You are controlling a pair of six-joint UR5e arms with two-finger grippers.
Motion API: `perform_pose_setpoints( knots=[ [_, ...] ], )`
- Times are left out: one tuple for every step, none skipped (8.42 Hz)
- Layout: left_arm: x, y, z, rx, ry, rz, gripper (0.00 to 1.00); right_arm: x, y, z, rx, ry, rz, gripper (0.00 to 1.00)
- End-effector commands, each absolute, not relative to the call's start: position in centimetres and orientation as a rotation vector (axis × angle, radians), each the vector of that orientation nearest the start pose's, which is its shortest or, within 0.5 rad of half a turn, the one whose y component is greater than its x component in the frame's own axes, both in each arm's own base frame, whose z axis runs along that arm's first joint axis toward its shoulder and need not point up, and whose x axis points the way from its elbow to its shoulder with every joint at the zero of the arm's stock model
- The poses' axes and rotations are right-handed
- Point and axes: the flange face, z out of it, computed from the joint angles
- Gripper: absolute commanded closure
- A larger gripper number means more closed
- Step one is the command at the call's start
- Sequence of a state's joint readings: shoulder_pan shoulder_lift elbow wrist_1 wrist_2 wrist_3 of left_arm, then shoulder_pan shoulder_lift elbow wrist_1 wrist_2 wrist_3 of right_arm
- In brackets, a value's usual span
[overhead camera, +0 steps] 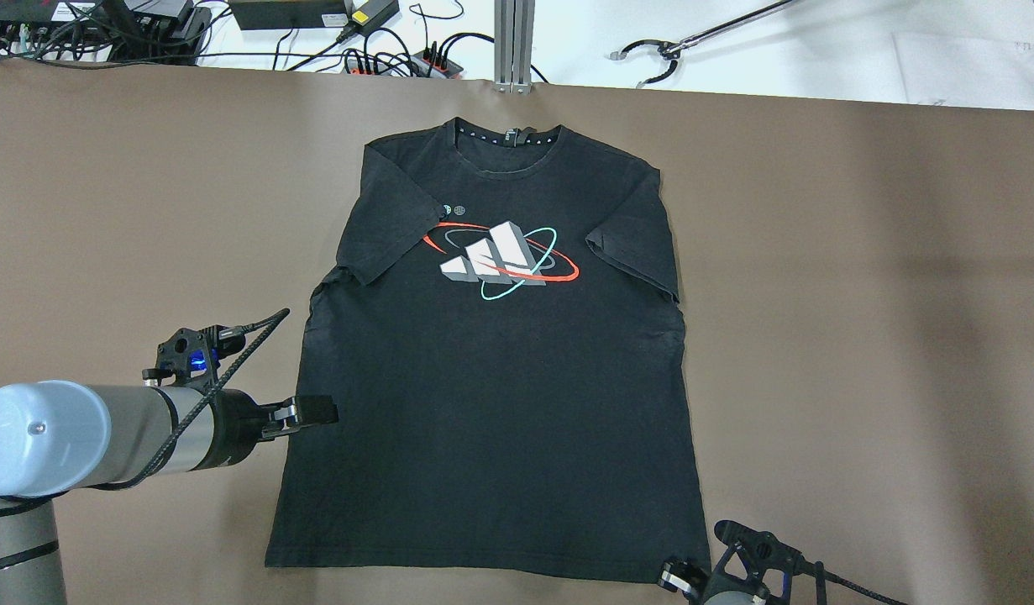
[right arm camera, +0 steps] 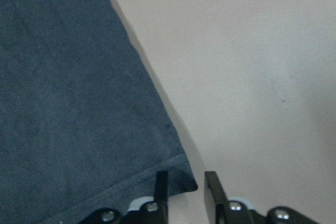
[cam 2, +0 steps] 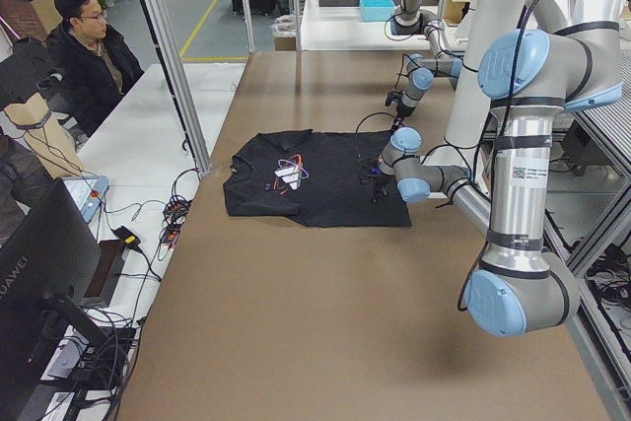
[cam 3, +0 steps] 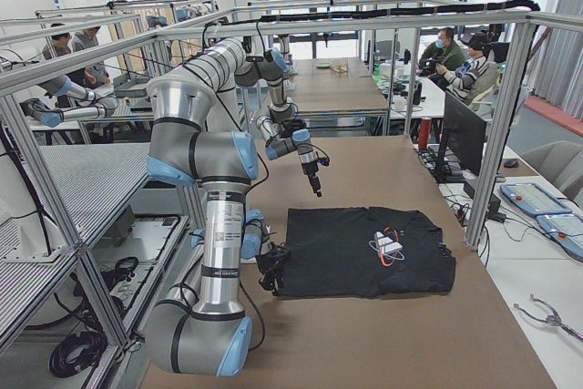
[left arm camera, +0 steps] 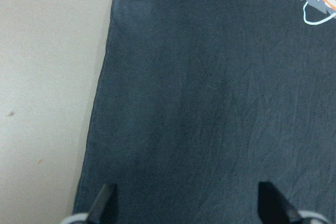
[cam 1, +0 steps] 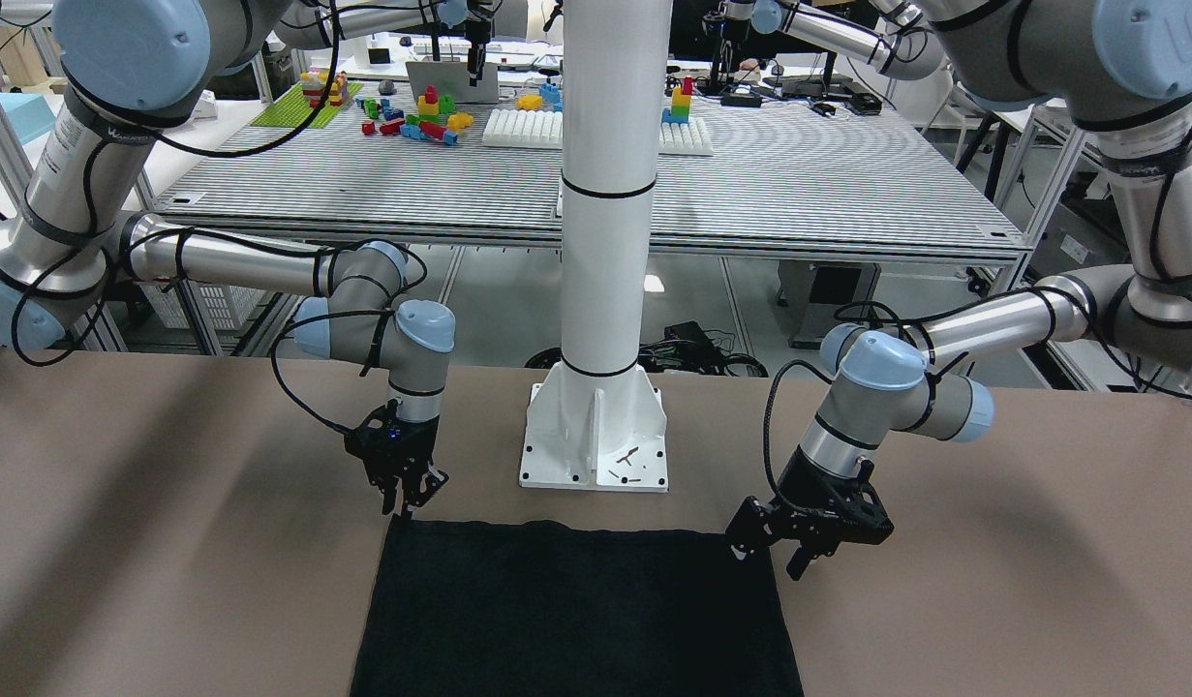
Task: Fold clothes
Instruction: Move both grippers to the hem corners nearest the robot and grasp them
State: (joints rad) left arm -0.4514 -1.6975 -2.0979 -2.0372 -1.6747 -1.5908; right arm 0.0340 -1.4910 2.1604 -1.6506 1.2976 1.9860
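Zero folds yet: black fabric T-shirt with printed logo (overhead camera: 491,403) lies flat; left gripper (left arm camera: 185,188) gapes wide, right gripper (right arm camera: 186,176) narrowly parted at its hem corner

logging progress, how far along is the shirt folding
Done: nothing folded; the t-shirt lies flat, print up. In hand: the right gripper straddles its bottom hem corner, jaws apart; the left gripper hovers open over its side edge. Left: every fold.

White pillar (cam 1: 610,242) stands near the shirt (overhead camera: 500,378); tabletop (overhead camera: 861,294) flanks it.
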Motion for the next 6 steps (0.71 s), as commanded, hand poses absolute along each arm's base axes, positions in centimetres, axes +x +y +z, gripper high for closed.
perform_pose_setpoints(
  knots=[
    [39.4, -32.8, 30.0, 0.150, 1.118, -0.363, 0.06, -47.3, -17.5, 36.9, 0.151, -0.629, 0.509, 0.94],
    [39.4, -32.8, 29.9, 0.150, 1.120, -0.364, 0.06, -47.3, -17.4, 36.9, 0.151, -0.629, 0.508, 0.99],
    [39.4, -32.8, 29.9, 0.150, 1.119, -0.363, 0.06, -47.2, -17.5, 36.8, 0.151, -0.630, 0.503, 1.00],
    [39.5, -32.7, 30.0, 0.148, 1.118, -0.363, 0.06, -46.9, -17.5, 36.3, 0.148, -0.641, 0.502, 1.00],
    [39.5, -32.0, 30.8, 0.120, 1.105, -0.384, 0.06, -46.1, -17.5, 34.8, 0.134, -0.672, 0.499, 1.00],
    [39.9, -29.7, 31.3, 0.081, 1.101, -0.427, 0.08, -44.3, -17.4, 32.6, 0.115, -0.719, 0.477, 1.00]
  ],
)
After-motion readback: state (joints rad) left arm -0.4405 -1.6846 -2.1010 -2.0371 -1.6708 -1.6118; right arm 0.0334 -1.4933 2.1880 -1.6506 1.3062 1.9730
